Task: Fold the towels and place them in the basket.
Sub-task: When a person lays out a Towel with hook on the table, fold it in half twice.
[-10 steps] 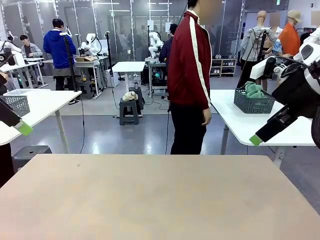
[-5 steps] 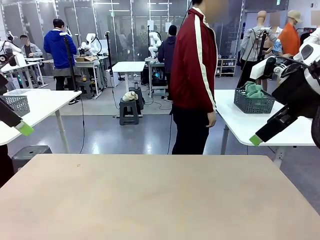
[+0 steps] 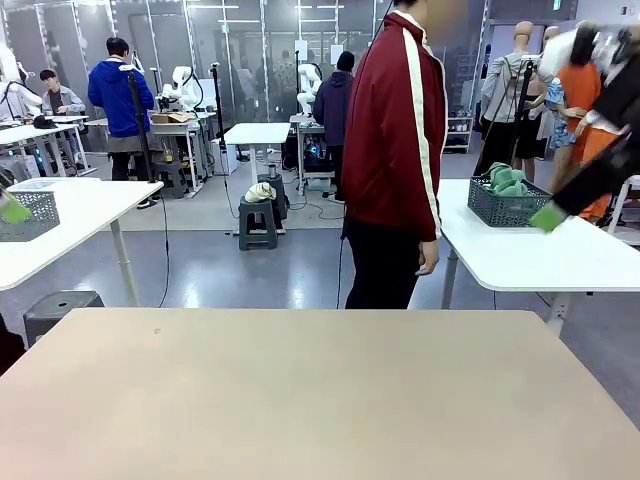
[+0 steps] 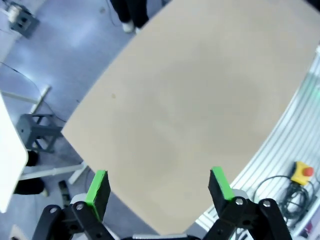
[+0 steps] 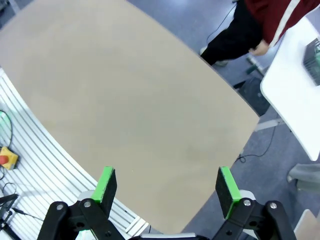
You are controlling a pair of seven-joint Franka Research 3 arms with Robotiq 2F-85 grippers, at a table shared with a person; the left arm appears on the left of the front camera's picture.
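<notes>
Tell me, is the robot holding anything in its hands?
No, nothing is held. The left gripper and the right gripper both stand open and empty above the table.

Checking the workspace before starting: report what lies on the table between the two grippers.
Nothing: the front view shows the table bare between the left gripper and right gripper, both open.

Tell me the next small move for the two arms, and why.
Probably keep raising the left gripper and right gripper, both open, above the wooden table: the green towels lie in the basket on a white side table, beside the person, out of either arm's likely reach.
</notes>
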